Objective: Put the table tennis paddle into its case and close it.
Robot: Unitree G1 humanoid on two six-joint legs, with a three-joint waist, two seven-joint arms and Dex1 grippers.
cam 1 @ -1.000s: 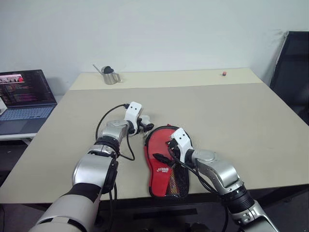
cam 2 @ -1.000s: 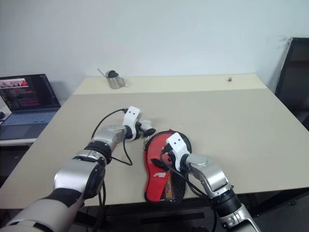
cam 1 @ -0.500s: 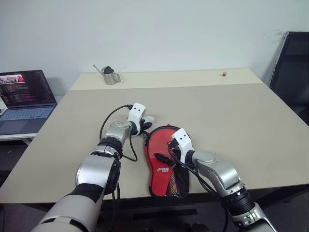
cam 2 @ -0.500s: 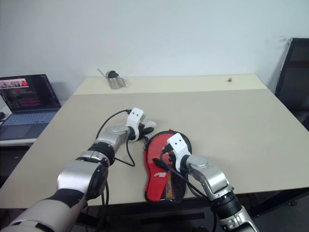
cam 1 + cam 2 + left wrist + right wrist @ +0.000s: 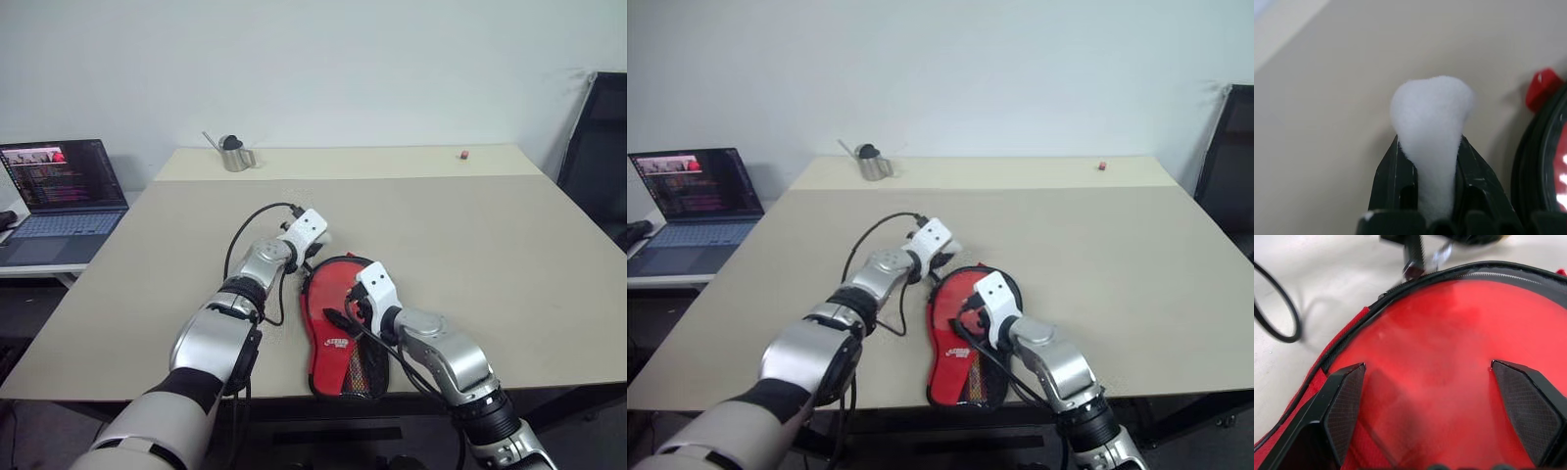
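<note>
The case (image 5: 343,328) lies red side up near the table's (image 5: 490,235) front edge, handle end toward the robot; the right gripper (image 5: 1437,396) hovers over its round head, fingers spread wide, nothing between them; just past the case's far rim the left gripper (image 5: 1430,171) is pinched on the white pom-pom (image 5: 1432,117) — the fluff bulges out beyond the black fingertips; farther back stand a small metal pitcher (image 5: 233,155) and, off to the left, an open laptop (image 5: 64,191).
</note>
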